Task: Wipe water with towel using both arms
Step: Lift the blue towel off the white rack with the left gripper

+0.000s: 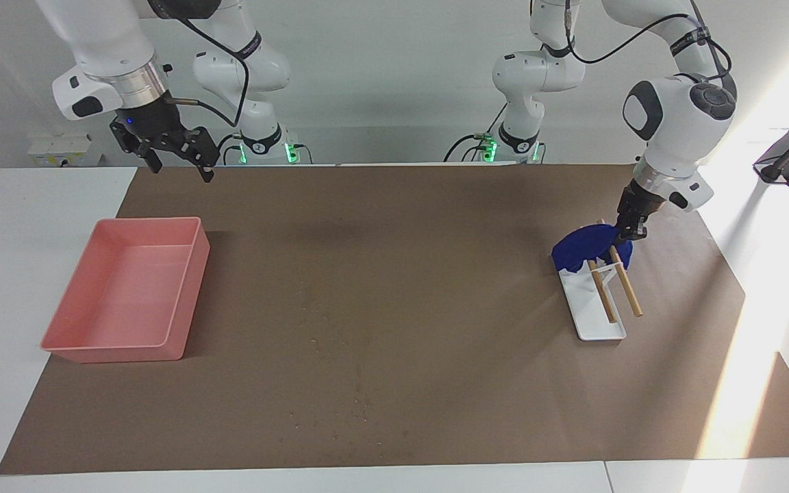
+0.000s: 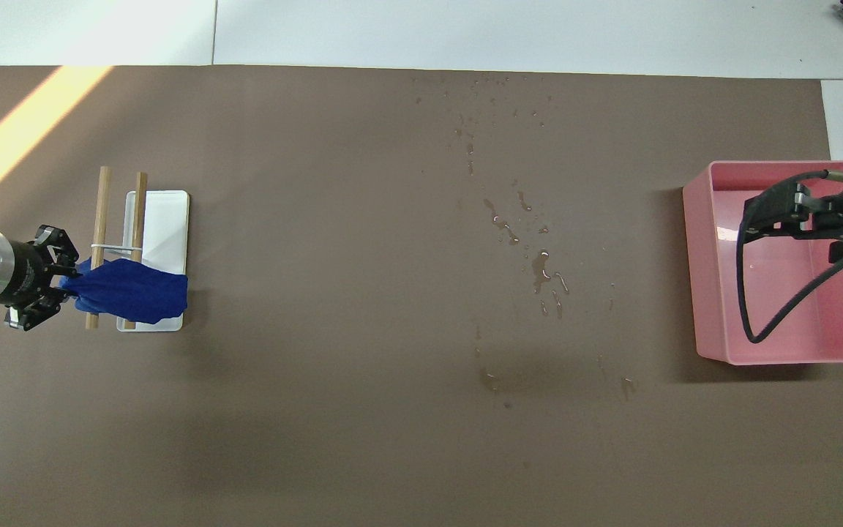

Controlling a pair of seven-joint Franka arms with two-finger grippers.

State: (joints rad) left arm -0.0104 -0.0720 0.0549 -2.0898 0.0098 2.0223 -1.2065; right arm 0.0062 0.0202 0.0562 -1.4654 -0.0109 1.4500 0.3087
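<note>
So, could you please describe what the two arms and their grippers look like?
Both arms are glossy white, rounded and jointed, with black joint caps, silver wrist rings and looping black cables; green lights glow at their bases. The left gripper and right gripper are black with two fingers.

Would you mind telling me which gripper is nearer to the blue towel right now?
The left. The left gripper is at the blue towel draped over the white rack, apparently pinching its edge. The right gripper waits in the air at the other end, by the pink tray.
</note>
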